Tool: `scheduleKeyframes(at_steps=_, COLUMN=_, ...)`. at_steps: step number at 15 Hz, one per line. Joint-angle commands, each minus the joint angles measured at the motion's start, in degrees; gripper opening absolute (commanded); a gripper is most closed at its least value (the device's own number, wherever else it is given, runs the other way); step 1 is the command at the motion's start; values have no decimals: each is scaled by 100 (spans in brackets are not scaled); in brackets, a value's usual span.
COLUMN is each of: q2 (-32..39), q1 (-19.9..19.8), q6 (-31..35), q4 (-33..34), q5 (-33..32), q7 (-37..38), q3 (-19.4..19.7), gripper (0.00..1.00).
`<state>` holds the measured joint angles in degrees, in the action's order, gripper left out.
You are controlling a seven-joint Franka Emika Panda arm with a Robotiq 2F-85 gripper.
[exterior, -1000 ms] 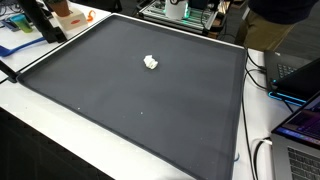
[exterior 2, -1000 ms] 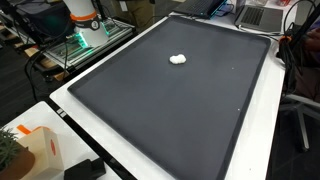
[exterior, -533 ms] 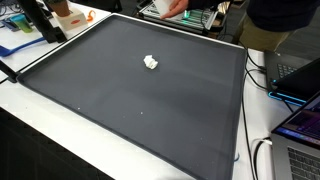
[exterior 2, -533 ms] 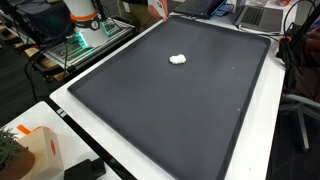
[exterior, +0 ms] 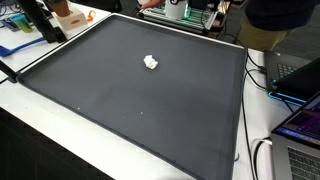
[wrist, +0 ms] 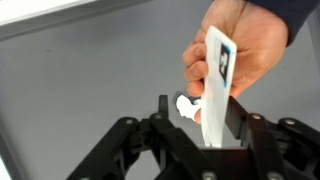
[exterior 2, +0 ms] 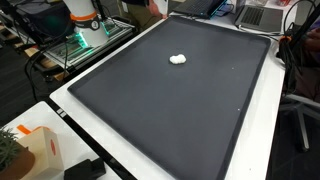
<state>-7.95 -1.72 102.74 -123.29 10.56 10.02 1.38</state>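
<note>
Hand point(wrist: 197, 112) comes into the wrist view from the bottom edge. Its two dark jaws stand part way apart and are not clamped on anything. Below it lies a large dark mat point(wrist: 70, 100). In both exterior views the mat point(exterior: 130, 110) point(exterior 2: 170, 115) has a raised rim and covers most of a white tabletop point(exterior 2: 62, 102). The hand itself cannot be made out in either of them.

From the top right of the wrist view, a person's bare fingers point(wrist: 198, 68) pinch a white card point(wrist: 214, 115) with a dark printed patch. The card is upright, with its lower end down between the jaws. It sits close against the jaw on the picture's right and leaves a clear gap to the other.

A small white lump point(wrist: 184, 104) lies on the mat just beside the card, between the jaw tips. In the exterior views the lump point(exterior: 151, 62) point(exterior 2: 178, 59) sits alone on the mat, well away from the rim.
</note>
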Motion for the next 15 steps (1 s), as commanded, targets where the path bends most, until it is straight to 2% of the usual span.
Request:
scheduleKeyframes(at_steps=1, q2=315, q1=-105, q6=-266, q4=355, q5=69, q7=66, q3=112, gripper=28)
scheduleKeyframes(at_steps=4, q2=463, q1=-161, q6=-315, q4=514, q5=58, q7=71, q3=172, gripper=4)
scheduleKeyframes(at_steps=5, q2=504, q1=-171, q6=-329, q4=553, q5=68, q7=80, q3=187, gripper=1)
scheduleKeyframes(at_steps=12, q2=641, q1=-252, q6=-449, q4=798, q5=162, q7=58, q3=293, gripper=1)
scheduleKeyframes(at_steps=13, q2=614, q1=-214, q6=-224, q4=662, q5=30, q7=41, q3=248, gripper=4)
scheduleKeyframes(at_steps=15, q2=617, q1=-233, q6=-274, q4=721, q5=46, q7=41, q3=266, gripper=4)
